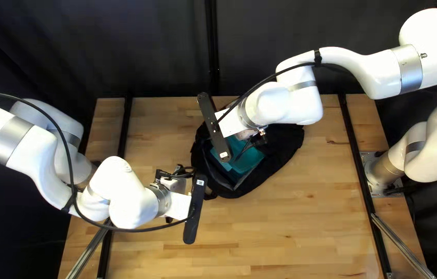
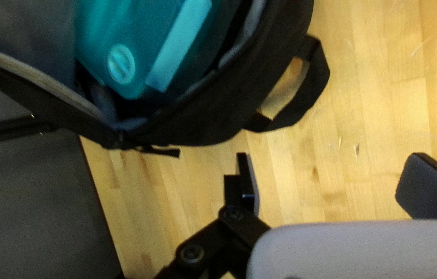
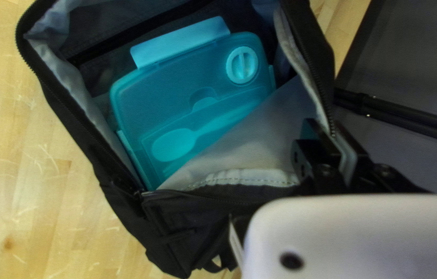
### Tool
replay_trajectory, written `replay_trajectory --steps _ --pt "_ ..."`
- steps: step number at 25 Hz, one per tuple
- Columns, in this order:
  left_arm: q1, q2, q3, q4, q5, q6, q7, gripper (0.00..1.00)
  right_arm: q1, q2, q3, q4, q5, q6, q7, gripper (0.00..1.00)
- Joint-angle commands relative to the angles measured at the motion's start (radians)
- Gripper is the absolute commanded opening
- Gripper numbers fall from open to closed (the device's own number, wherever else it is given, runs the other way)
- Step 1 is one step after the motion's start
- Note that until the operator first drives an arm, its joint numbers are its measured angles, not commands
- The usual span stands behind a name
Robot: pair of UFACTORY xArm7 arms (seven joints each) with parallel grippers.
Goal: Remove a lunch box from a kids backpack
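We have the black fabric backpack [image 3: 177, 217] open, its rim [image 3: 311, 70] clamped in our right gripper [image 3: 332, 137], while the teal rectangular plastic lunch box [image 3: 148, 106] lies inside, at one o'clock from our spread left gripper [image 2: 329, 168] in the top left view; extraction remains.

Light seems to fall from above in the top left view: the worktop [image 1: 290, 227] is bright, the white casings of the left arm [image 1: 128, 199] and right arm [image 1: 430, 41] glare (almost bleached of detail), and the curtain [image 1: 166, 51] sinks near black. In both wrist views, shadow pools inside the backpack [image 3: 120, 178], while the lunch box [image 3: 141, 113] catches softer light.
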Motion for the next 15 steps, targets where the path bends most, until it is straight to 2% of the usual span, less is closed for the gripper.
replay_trajectory --steps 1,11,15 --pt "0.067 0.094 -0.008 -0.004 0.182 -0.146 -0.103 1.0 0.003 -0.01 0.004 -0.007 0.004 -0.006 0.006 0.0" --pt "0.153 0.194 0.019 -0.026 0.414 -0.293 -0.261 1.0 0.004 0.001 0.004 0.004 0.001 -0.012 0.001 0.0" --pt "0.173 0.218 0.033 -0.026 0.456 -0.317 -0.282 1.0 0.004 0.002 0.004 0.003 0.0 -0.012 -0.002 0.0"
